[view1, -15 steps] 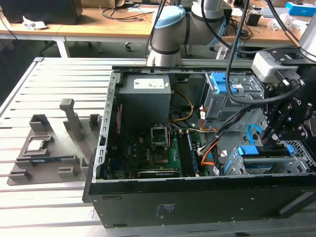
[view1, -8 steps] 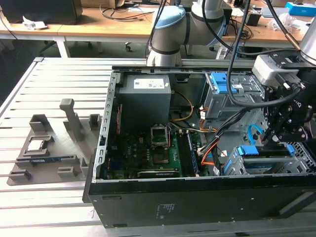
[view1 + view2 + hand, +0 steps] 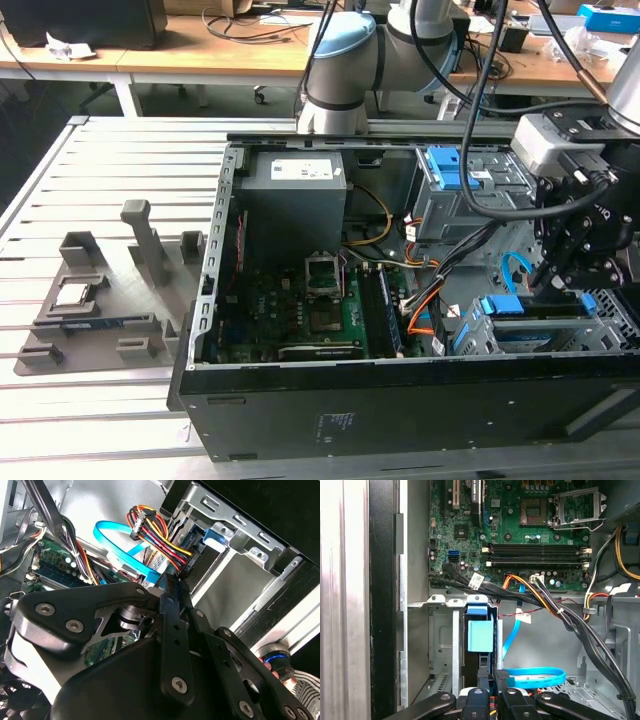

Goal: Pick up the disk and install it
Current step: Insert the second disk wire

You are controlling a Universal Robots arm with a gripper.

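The disk lies in the grey drive cage at the exterior view's right, inside the open computer case, its bright blue carrier frame showing along the top. In the first wrist view the disk stands edge-on in the cage slot with its blue tab facing up. My gripper hangs directly over it, fingertips close to the blue frame. In both wrist views the black fingers are slightly apart, gripper pointing toward the cage.
A grey power supply and green motherboard fill the case's left part. A second cage with a blue latch stands behind. Cable bundles and a blue flat cable run beside the slot. A grey fixture rests on the table.
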